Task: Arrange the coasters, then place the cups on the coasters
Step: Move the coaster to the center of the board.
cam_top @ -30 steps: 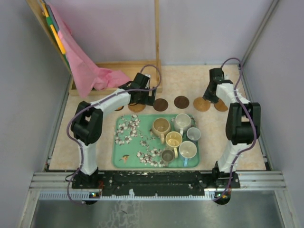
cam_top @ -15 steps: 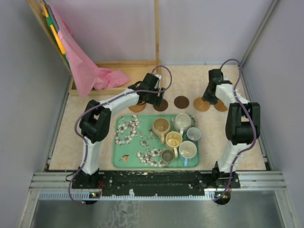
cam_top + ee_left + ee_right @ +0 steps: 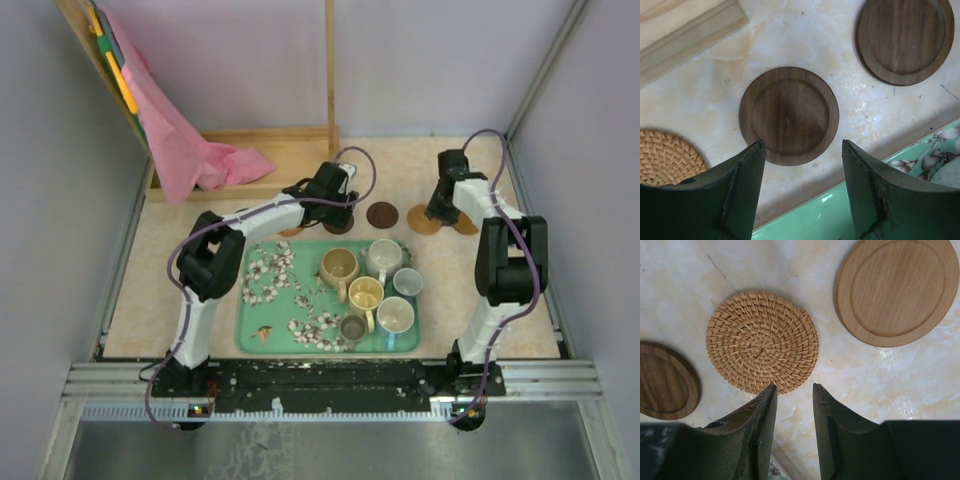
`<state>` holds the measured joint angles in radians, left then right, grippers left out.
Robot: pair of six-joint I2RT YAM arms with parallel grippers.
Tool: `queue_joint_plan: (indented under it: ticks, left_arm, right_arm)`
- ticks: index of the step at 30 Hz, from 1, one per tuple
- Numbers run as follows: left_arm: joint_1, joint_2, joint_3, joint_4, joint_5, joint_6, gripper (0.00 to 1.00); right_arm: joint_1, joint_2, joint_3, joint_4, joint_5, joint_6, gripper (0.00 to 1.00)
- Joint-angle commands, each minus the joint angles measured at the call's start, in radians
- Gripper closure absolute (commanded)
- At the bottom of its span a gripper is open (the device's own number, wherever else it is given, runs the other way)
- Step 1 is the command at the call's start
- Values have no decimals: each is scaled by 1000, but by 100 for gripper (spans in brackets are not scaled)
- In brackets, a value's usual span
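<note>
Dark-wood coaster (image 3: 788, 115) lies just ahead of L gripper (image 3: 802, 146), centred.

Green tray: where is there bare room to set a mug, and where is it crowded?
Free: the green tray's left half, from its rim to the tan mug; the tabletop between tray and right arm. Crowded: tray's right half, six mugs.

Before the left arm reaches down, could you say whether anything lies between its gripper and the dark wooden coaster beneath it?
Nothing visible does: the dark coaster lies bare just beyond the left gripper, whose jaws stand open; the woven coaster sits off to one side.
</note>
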<state>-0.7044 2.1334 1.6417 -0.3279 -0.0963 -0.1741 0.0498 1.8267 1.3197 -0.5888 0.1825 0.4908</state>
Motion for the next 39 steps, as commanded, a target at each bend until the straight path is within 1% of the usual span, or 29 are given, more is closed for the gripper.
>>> queue_joint_plan:
  ticks: [1,12,27,39]
  left_arm:
    - [-19,45,34,41,13,13,32]
    - [-20,82,36,94,2,12,27]
    - [-16,141,48,165,-63,11,28]
    - [-1,170,63,182,-95,6,28]
  right_arm:
    - [7,-63,1,3,24,-2,64]
    - [6,-94,-21,-6,35,-9,64]
    - [7,-125,-26,-25,45,-20,64]
    - [7,-145,-47,-31,51,-26,64]
